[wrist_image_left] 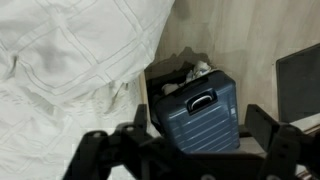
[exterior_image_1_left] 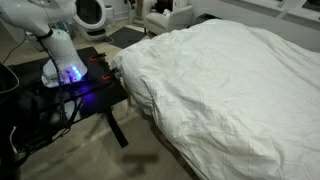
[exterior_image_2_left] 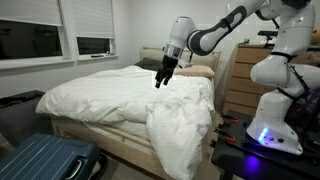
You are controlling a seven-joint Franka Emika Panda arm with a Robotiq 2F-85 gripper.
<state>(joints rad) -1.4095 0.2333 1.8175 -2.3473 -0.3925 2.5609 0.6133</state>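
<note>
Where the left wall carries two dark windows [exterior_image_2_left: 35, 35], a blue hard-shell suitcase [exterior_image_2_left: 45, 160] lies on the floor below them in an exterior view, just beside the foot of the wooden bed frame [exterior_image_2_left: 105, 135]. Over the bed lies a white duvet [exterior_image_2_left: 110, 95] — rumpled, covering the whole mattress, its near corner hanging down past the frame toward the floor. Above the near part of that duvet, by the foot of the bed, hangs the gripper [exterior_image_2_left: 162, 78], pointing down, its dark fingers spread apart and holding nothing; whether the tips touch the cloth cannot be told. Right of it the white arm [exterior_image_2_left: 215, 30] runs back over a wooden dresser [exterior_image_2_left: 232, 90] to the robot base [exterior_image_2_left: 275, 125], where a blue-violet light glows.

In the wrist view the duvet fills the left and upper part, quilted in squares. To its right the suitcase lies on pale wood flooring [wrist_image_left: 245, 40], handle facing the camera, with some crumpled white clutter [wrist_image_left: 185, 75] at its far end. Along the bottom edge the fingers stand wide apart with nothing between them — a dark flat panel [wrist_image_left: 300, 85] shows at the right edge.

In an exterior view with the base at the left on a black stand [exterior_image_1_left: 95, 95], the duvet spreads across everything to its right; the gripper is out of frame there.
</note>
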